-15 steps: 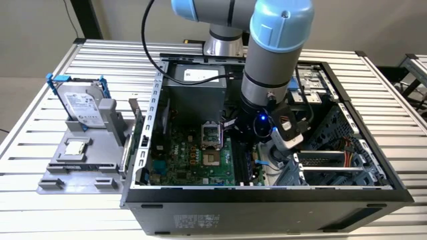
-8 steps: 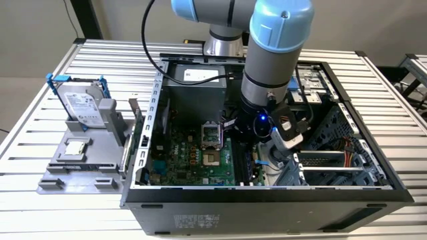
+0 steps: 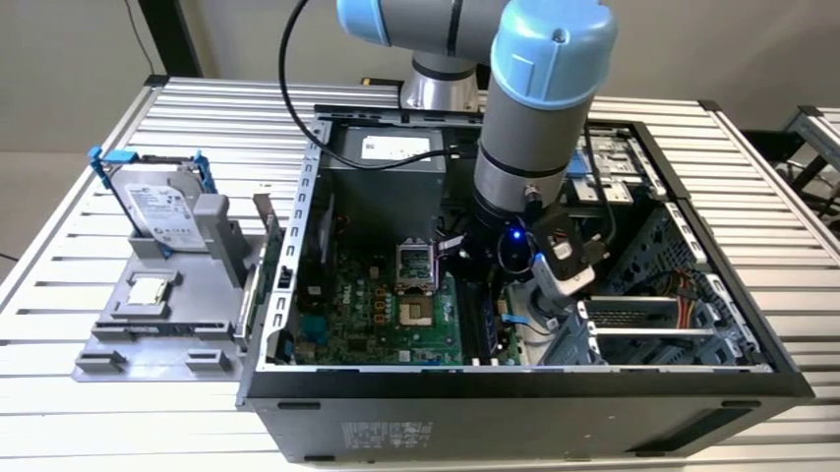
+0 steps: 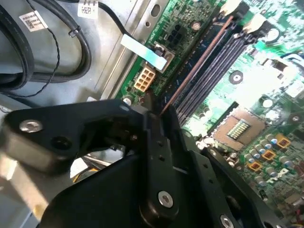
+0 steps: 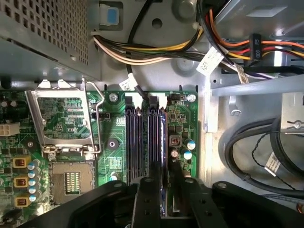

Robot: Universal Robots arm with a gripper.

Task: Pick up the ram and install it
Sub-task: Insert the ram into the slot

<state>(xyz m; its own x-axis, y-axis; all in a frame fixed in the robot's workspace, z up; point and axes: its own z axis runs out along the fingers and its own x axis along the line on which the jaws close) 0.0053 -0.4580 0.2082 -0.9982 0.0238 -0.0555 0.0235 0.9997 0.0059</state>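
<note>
The black two-finger gripper, at bottom centre of the first wrist view, is open around the ram, a long thin dark-green board stick seen edge-on, standing in one of the black memory slots on the green motherboard. Step in hand, I judge: letting go of it. Next move calls for a straight lift away from the ram, w/o tilt. Farther, an open silver processor socket frame. White cable tags have print, not readable.

Robotics lab, slatted aluminium bench, open computer case
</note>
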